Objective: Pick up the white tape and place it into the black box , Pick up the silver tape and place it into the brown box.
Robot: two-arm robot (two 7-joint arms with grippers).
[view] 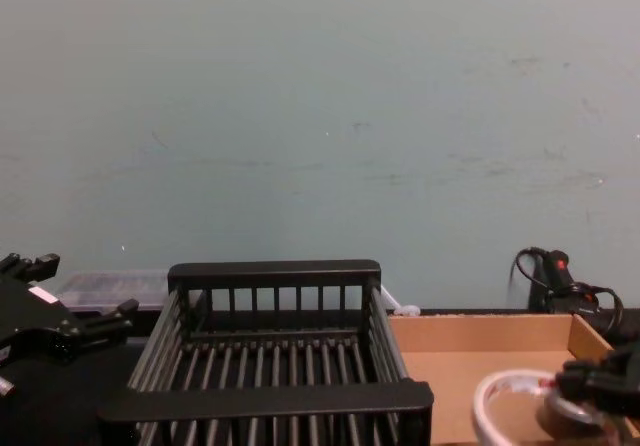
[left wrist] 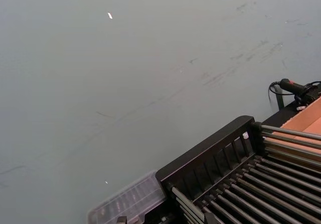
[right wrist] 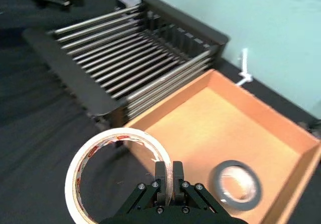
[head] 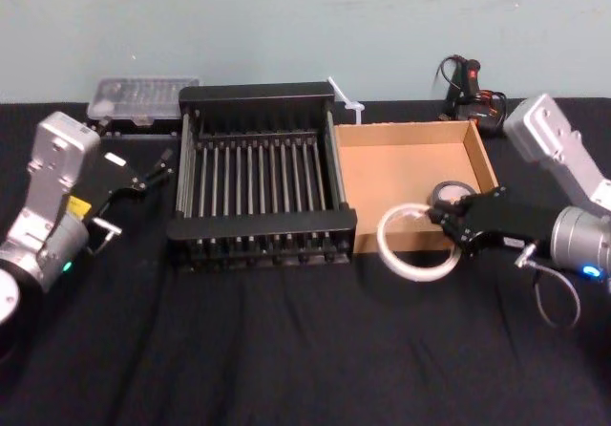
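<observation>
My right gripper (head: pixel 441 218) (right wrist: pixel 168 171) is shut on the rim of the white tape (head: pixel 384 240) (right wrist: pixel 118 133). The ring hangs tilted over the front left corner of the brown box (head: pixel 401 173) (right wrist: pixel 200 133), partly out over the black cloth. The silver tape (head: pixel 453 194) (right wrist: pixel 216 180) lies flat inside the brown box, close beside that gripper. Directly left of the brown box stands the black box (head: pixel 258 223) (right wrist: pixel 70 63), with nothing inside it. My left gripper (head: pixel 153 170) (view: pixel 88 286) stays open and empty, left of the black box.
A clear plastic case (head: pixel 143 99) lies behind the black box at the back left. A black and red tool with cables (head: pixel 468 87) sits behind the brown box. Black cloth covers the table, with free room along the front.
</observation>
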